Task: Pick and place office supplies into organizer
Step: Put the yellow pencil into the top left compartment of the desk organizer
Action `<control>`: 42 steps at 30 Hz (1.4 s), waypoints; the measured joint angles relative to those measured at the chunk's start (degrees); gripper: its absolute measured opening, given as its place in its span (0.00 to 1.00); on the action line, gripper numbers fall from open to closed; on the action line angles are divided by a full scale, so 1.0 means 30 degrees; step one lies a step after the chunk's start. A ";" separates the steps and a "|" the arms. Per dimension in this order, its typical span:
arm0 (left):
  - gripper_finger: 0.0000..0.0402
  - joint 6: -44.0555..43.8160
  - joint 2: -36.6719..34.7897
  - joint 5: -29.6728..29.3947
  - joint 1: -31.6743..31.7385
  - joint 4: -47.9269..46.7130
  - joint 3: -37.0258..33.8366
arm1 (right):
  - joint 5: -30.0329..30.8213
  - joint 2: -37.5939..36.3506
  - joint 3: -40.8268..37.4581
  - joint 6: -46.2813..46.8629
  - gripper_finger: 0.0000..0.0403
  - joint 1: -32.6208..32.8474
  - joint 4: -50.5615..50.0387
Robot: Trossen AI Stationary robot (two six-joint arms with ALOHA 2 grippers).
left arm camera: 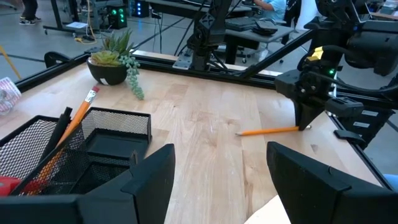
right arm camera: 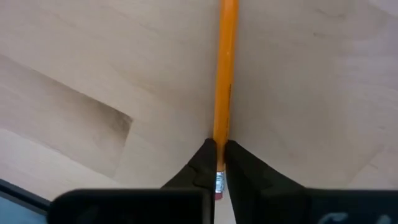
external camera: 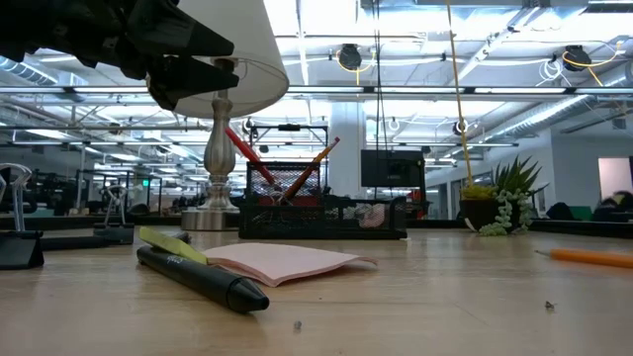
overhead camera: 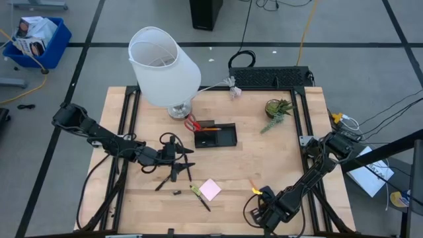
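A black pen (external camera: pixel 198 277) lies nearest the low camera, just in front of the pink pad (overhead camera: pixel 211 190). Behind the pad stands the lamp (overhead camera: pixel 162 66), and beside it the organizer (overhead camera: pixel 216 135) holds scissors (overhead camera: pixel 192 123) and a pencil (overhead camera: pixel 209 129). Left of the pad, the left end effector (overhead camera: pixel 187 163) hovers with fingers spread. Right of the pad, the right end effector (right arm camera: pixel 220 155) pinches an orange pencil (right arm camera: pixel 224 74) lying on the table (overhead camera: pixel 277 158).
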 joint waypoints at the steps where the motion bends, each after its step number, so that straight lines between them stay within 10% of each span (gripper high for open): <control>1: 0.64 -0.0001 -0.0001 0.0000 0.0001 -0.0001 -0.0003 | 0.0331 0.0005 0.0000 -0.0028 0.04 0.0000 -0.0053; 14: 0.64 0.0000 0.0000 0.0000 0.0001 0.0000 -0.0003 | 0.6219 0.0119 -0.0089 -0.1584 0.04 -0.0092 -0.0233; 42: 0.64 0.0000 0.0000 0.0000 0.0001 0.0000 0.0001 | 0.4290 0.0206 -0.0650 -0.3037 0.14 -0.1281 0.2465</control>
